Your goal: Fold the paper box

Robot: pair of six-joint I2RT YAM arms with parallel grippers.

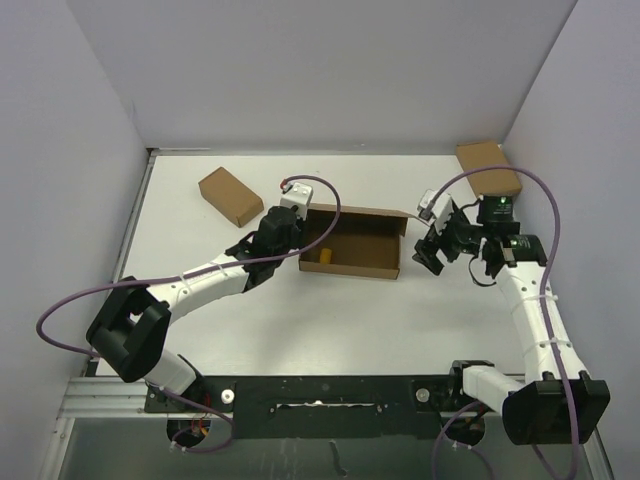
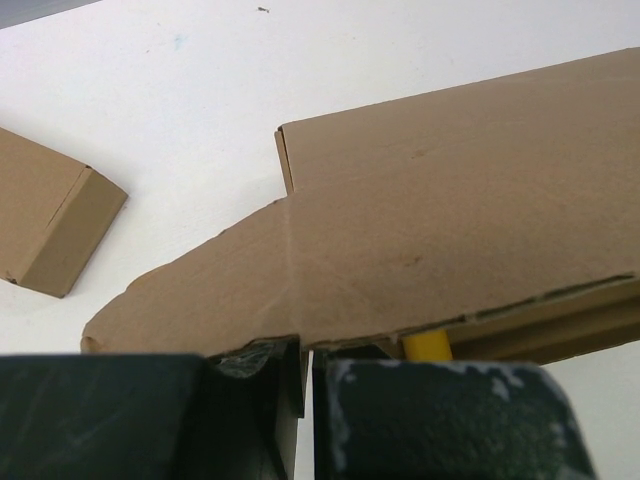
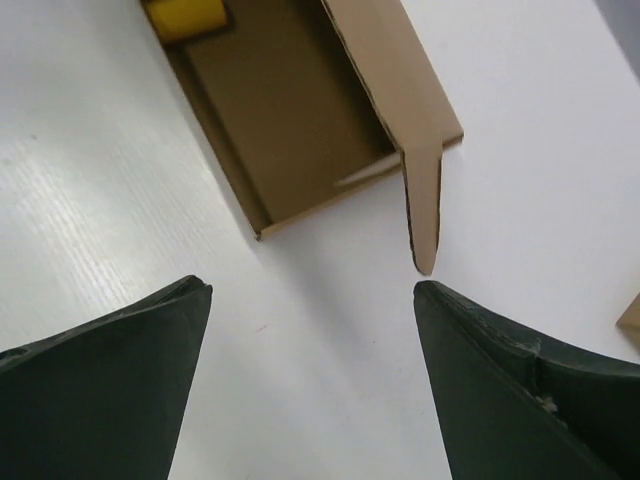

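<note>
Lying half-folded as an open tray, the paper box (image 1: 360, 262) sits mid-desk (image 1: 300, 320). Your left tool (image 2: 306, 372) pinches its left end; your right tool (image 3: 312, 320) gapes wide near the loose right tab (image 3: 425, 215), likely your next tuck

A white table (image 1: 300, 320) is enclosed by plain pale grey walls (image 1: 320, 70) at the back and on both sides. A small closed brown cardboard box (image 1: 231, 195) lies flat and at a slant on the table's far left part, and a second small brown box (image 1: 489, 167) lies in the far right corner, close against the right wall, well apart from the first. A small yellow block (image 1: 325, 256) sits near the middle of the scene, roughly between those two boxes and touching neither.
</note>
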